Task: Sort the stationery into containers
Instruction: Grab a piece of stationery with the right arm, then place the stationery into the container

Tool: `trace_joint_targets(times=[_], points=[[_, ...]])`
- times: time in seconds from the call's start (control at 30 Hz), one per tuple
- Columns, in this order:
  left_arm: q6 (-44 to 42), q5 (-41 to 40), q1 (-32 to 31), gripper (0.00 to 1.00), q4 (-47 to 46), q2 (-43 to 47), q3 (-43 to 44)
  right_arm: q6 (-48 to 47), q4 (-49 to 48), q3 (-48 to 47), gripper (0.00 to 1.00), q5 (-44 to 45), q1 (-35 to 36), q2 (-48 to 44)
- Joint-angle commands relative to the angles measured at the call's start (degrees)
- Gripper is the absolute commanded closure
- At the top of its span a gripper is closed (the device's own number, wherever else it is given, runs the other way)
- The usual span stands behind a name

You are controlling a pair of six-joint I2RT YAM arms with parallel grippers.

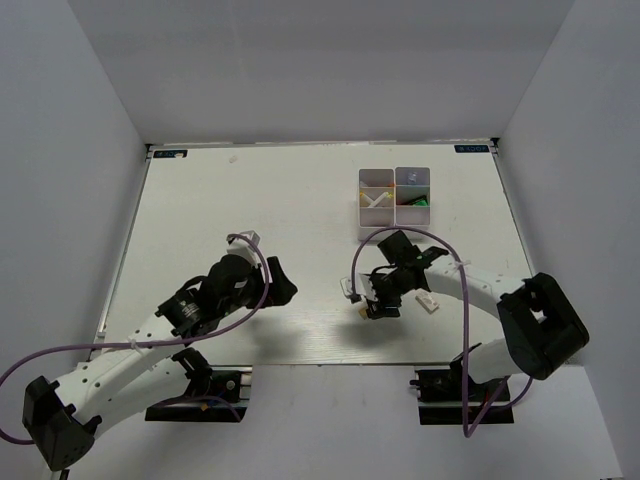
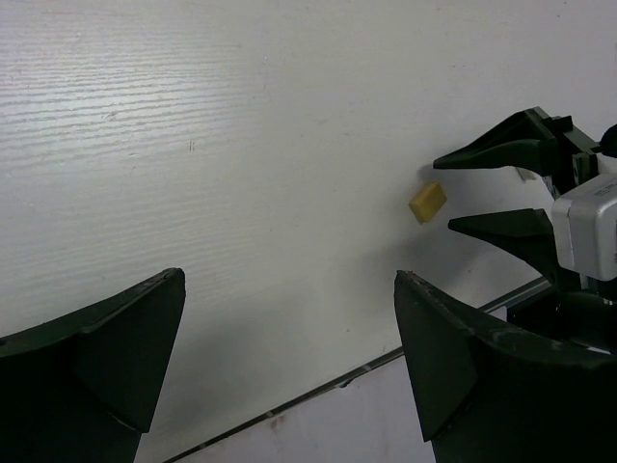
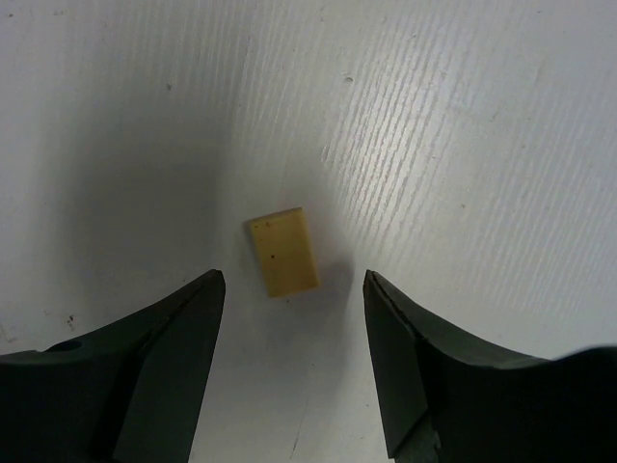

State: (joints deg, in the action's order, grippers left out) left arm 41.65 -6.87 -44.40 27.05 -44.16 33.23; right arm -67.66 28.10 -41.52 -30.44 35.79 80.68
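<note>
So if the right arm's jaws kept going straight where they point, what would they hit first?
Probably the small tan rectangular eraser, lying flat on the white table just ahead of the open jaws of the right gripper; how far off is unclear.

The left arm point(image 1: 130, 352) and right arm point(image 1: 482, 291) share the same build: white links joined by bulky black joint housings. The left arm's long link bears a row of small dark holes. A thin purple cable point(image 1: 467, 335) loops along each arm, and each base sits on a black plate point(image 1: 196, 408). The left gripper point(image 2: 289, 289) and right gripper point(image 3: 294, 280) each have 2 matte, dark, wedge-shaped fingers point(image 3: 145, 371) with blunt tips. A pale grey block point(image 2: 588, 227) sits behind the right gripper's fingers.
</note>
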Motion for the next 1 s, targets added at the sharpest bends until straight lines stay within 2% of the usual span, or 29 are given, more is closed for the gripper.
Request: trace_joint_targets(times=[0.0,0.07,0.2,0.23,0.3,0.33,0.4,0.43,0.5,0.67,0.97], points=[[1.4,-0.9,-0.2,0.01,1.6,0.5,-0.4,-0.5,0.8,-2.7,0.34,1.9,1.2,1.9],[1.4,-1.4,-0.2,0.01,2.1,0.5,-0.4,-0.5,0.8,-2.4,0.36,2.3,2.3,2.4],[1.4,-1.4,-0.2,0.01,2.1,1.1,-1.4,1.7,-1.3,-1.5,0.46,5.4,3.5,3.6],[1.9,-1.4,-0.2,0.01,2.1,1.1,-1.4,2.3,-1.6,-1.1,0.53,6.3,3.5,4.2],[1.9,-1.4,-0.2,0.01,1.6,1.1,-1.9,3.7,-3.7,-0.7,0.58,8.1,3.8,4.5],[1.9,-1.4,-0.2,0.01,1.6,1.1,-1.9,4.5,-4.4,-0.5,0.66,9.1,3.8,4.3],[1.9,-1.4,-0.2,0.01,1.1,1.1,-1.9,5.0,-4.4,-0.9,0.74,9.1,3.6,4.1],[1.9,-1.4,-0.2,0.01,1.1,1.1,-1.9,6.4,-4.0,-1.4,0.82,8.1,3.3,3.9],[1.9,-1.4,-0.2,0.01,1.1,0.6,-1.9,7.9,-2.2,-4.4,0.87,7.7,3.2,2.7],[1.9,-0.8,-0.2,0.01,-0.3,0.6,-3.3,17.0,-1.3,-12.6,0.92,9.6,0.2,-0.4],[1.9,-0.2,-0.2,0.01,-2.0,0.6,-4.4,20.5,-7.4,-20.6,0.92,18.9,-8.2,1.3]])
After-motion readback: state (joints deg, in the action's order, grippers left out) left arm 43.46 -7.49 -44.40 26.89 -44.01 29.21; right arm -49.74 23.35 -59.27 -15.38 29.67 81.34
